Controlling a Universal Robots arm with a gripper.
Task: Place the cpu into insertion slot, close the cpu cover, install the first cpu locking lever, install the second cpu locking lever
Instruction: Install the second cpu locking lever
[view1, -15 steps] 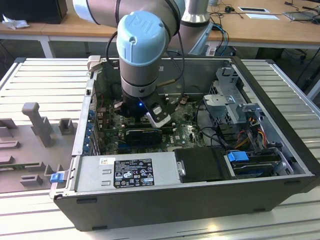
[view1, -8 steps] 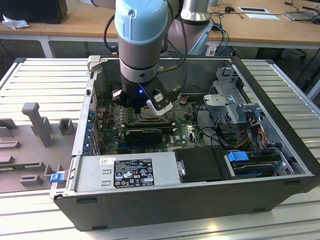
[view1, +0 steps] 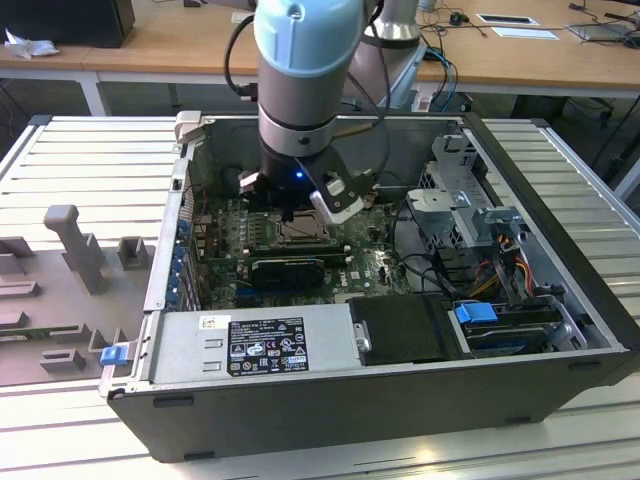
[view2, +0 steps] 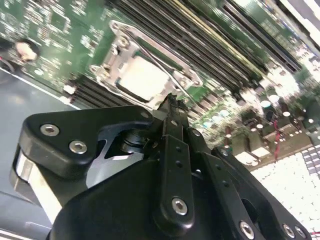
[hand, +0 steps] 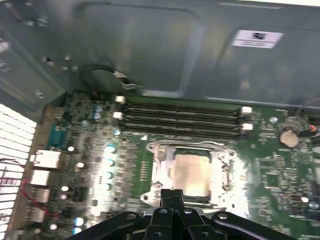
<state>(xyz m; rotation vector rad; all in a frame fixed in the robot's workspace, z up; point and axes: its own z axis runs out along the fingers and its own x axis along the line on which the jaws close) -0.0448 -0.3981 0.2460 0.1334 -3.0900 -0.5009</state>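
- First wrist view puts the gripper right up front, black fingers pressed together at the tips with nothing visibly pinched between them, sitting at the near edge of the socket.
- Second wrist view shows the same deal: gripper closed to a narrow point, tip just at the edge of the metal frame, looks like it's touching or nearly touching a thin wire lever that runs diagonally across the frame.
- Just past the fingertips is the cpu, a flat pale silver-grey square, lying flat in the insertion slot. It's square, so no real long axis; its edges line up with the socket frame and run parallel to the memory slots.
- The cpu cover is a thin shiny silver frame with a cut-out centre, lying down flat around the chip, so the chip top shows through the opening.
- Beyond the socket there's a row of long black memory slots on the green motherboard, then the grey case wall behind.
- Exterior view: the arm reaches straight down into the open computer case, gripper over the socket roughly mid-board, a silver power supply along the near side.
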